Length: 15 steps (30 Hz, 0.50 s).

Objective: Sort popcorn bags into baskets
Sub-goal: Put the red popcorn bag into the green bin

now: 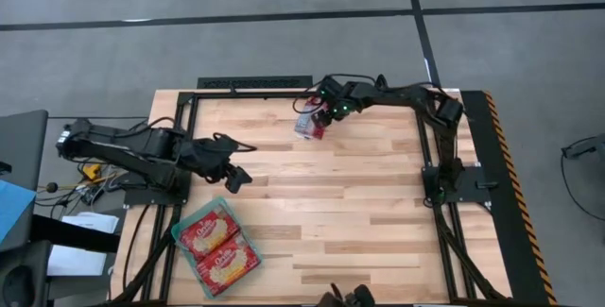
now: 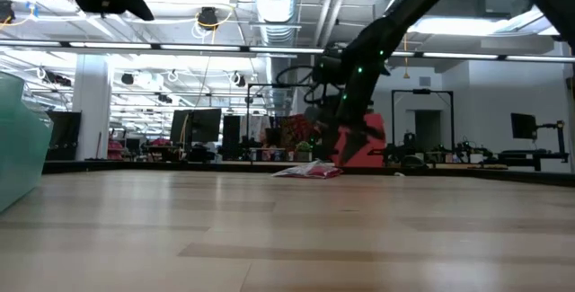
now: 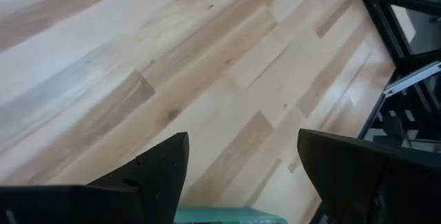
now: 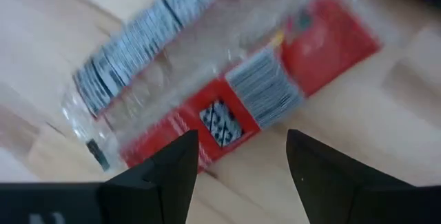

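Observation:
Two squarish red popcorn bags (image 1: 216,243) with cream centres lie side by side in the teal basket (image 1: 185,214) at the table's near left. More red packets with white and silver ends (image 1: 309,126) lie flat near the far edge (image 4: 227,79), and show in the low view as a low red heap (image 2: 310,171). My right gripper (image 1: 322,111) hangs open just above them (image 4: 241,162); I see no touch. My left gripper (image 1: 236,177) is open over bare wood (image 3: 241,162), just beyond the basket's far rim (image 3: 227,216).
The black frame rail (image 1: 255,82) runs along the far edge close behind the packets. Broad bare wood (image 1: 350,203) fills the table's middle and right. A red shape (image 2: 370,141) stands behind the right gripper in the low view; what it is I cannot tell.

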Motion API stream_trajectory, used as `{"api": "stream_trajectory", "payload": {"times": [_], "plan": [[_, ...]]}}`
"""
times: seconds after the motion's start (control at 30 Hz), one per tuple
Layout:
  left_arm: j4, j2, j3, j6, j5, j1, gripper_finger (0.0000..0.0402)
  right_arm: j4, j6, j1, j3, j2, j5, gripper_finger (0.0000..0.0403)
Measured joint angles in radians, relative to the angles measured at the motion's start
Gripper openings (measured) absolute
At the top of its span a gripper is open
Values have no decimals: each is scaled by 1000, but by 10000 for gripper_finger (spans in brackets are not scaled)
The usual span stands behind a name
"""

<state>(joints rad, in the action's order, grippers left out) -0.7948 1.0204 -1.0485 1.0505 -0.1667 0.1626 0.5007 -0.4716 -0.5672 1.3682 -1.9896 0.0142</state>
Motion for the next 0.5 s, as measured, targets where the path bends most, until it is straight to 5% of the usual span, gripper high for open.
{"api": "stream_trajectory", "payload": {"times": [0.33, 0.5], "plan": [[0, 28, 0, -53, 8, -34, 259, -4, -91, 50, 77, -116, 5, 241], [-1, 30, 0, -74, 5, -45, 259, 99, -125, 86, 167, -187, -22, 204]]}}
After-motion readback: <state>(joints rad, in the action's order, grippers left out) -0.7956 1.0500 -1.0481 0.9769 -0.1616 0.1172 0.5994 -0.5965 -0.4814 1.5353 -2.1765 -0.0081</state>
